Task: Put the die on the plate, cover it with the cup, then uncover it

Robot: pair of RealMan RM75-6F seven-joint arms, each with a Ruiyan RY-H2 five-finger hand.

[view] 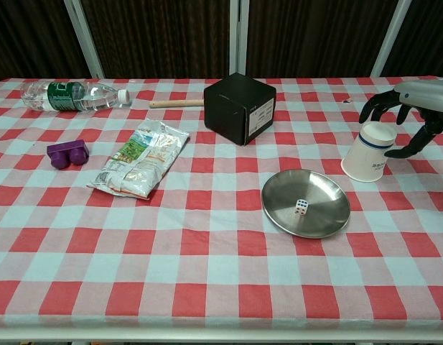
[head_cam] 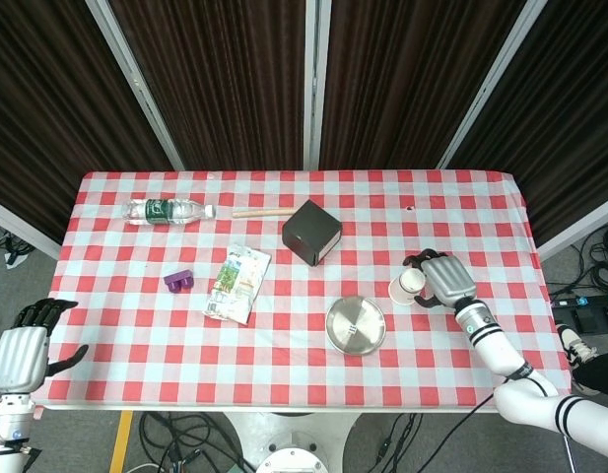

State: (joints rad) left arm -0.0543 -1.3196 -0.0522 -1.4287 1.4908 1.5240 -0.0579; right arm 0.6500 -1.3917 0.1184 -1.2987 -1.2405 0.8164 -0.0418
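While fingers spread, the right hand [view: 411, 108] flanks the cup [view: 369, 152].

Right hand [view: 413, 108] fingers [view: 372, 108] curve beside cup [view: 367, 152]; die [view: 301, 207] on plate [view: 329, 215].

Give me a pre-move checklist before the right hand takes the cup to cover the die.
1. Die on the plate: ok, it lies near the middle.
2. Cup within reach of the right hand: ok, hand is right beside it, fingers spread around the base.
3. Cup gripped: not ok, fingers not closed on it yet.
4. Cup orientation: ok for covering, it is already upside down with its mouth down.
5. Path from cup to plate: ok, nothing lies between.
6. Left hand out of the way: ok, off the table's edge.
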